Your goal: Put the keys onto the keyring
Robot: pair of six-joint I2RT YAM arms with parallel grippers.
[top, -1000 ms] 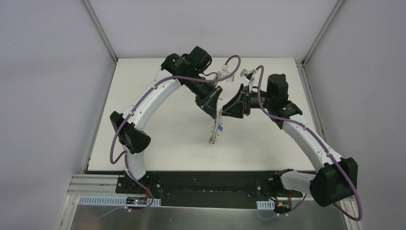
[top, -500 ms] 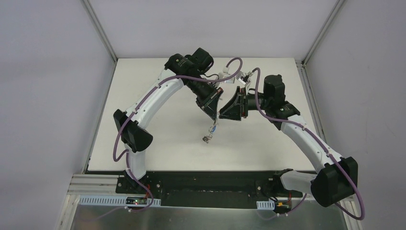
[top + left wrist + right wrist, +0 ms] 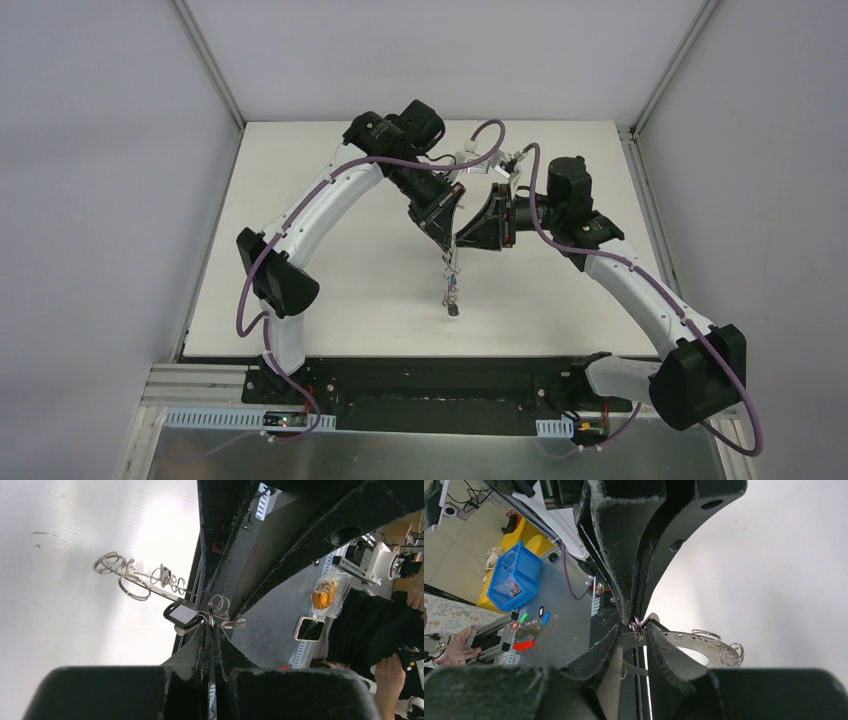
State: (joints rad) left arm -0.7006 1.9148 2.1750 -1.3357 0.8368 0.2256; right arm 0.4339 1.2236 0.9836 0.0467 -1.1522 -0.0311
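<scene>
Both arms meet above the middle of the white table (image 3: 330, 270). The keyring (image 3: 452, 272) hangs there on edge, with keys (image 3: 453, 308) dangling at its bottom. My left gripper (image 3: 447, 236) (image 3: 210, 626) is shut, pinching a small wire loop (image 3: 216, 603) at the ring's rim. A black-headed key (image 3: 181, 615) sits right beside its tips. The grey keyring (image 3: 150, 586) runs off to the left, edge-on, with more loops. My right gripper (image 3: 461, 241) (image 3: 640, 629) has its fingers on either side of the keyring's (image 3: 696, 644) flat band, still part open around it.
Past the table's near edge, the right wrist view shows a grey shelf with a blue bin (image 3: 516, 575) and loose small items (image 3: 531, 625). A phone (image 3: 310, 629) and a seated person (image 3: 395, 670) appear in the left wrist view. Frame posts stand at the far corners.
The right gripper's jaws have narrowed onto the ring. The hanging ring and keys swung left, then back to hang straighter and lower. The right arm shifted slightly.
</scene>
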